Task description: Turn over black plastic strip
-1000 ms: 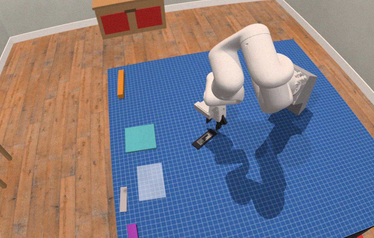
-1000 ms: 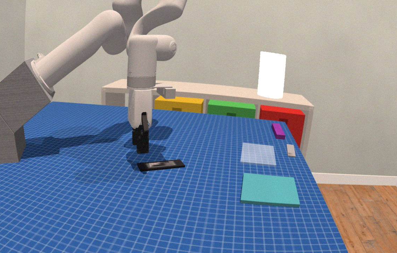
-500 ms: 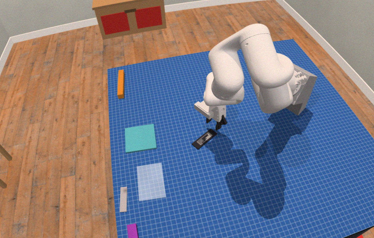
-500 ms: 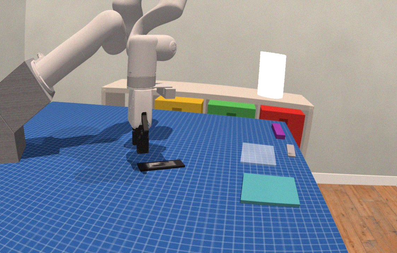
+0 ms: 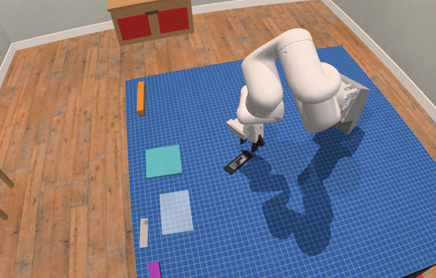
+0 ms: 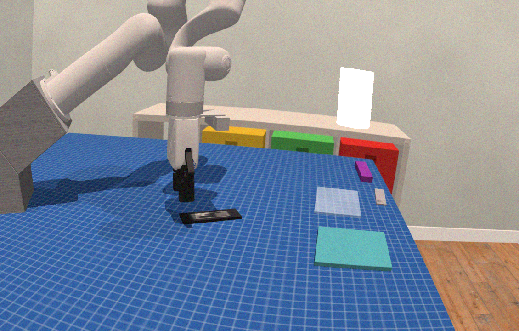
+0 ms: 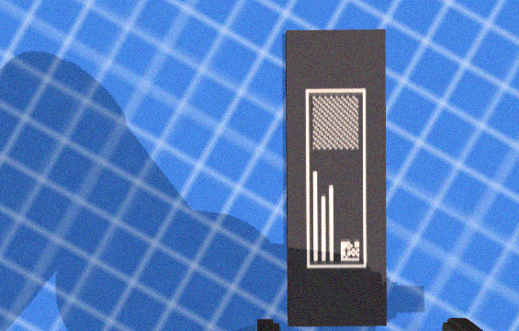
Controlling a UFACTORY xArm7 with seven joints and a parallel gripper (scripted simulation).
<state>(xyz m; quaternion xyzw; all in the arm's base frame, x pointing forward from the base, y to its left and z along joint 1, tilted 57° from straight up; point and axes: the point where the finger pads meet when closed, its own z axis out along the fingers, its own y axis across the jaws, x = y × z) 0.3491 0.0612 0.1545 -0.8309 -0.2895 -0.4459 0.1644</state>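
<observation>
The narrow black plastic strip (image 5: 237, 161) lies flat on the blue mat near its middle, with a white printed label facing up. It also shows in the exterior view (image 6: 210, 215) and fills the middle of the wrist view (image 7: 335, 176). My gripper (image 5: 252, 145) points straight down and hovers a little above the strip's end nearest the robot base (image 5: 350, 103). The fingers (image 6: 186, 199) are partly open and hold nothing. In the wrist view only the two fingertips show at the bottom edge, one on each side of the strip's end.
On the mat's left side lie a teal tile (image 5: 163, 161), a translucent white tile (image 5: 175, 211), an orange bar (image 5: 140, 97), a beige strip (image 5: 143, 232) and a purple block (image 5: 154, 269). A shelf with coloured bins and a white cylinder (image 6: 354, 98) stands beyond the mat.
</observation>
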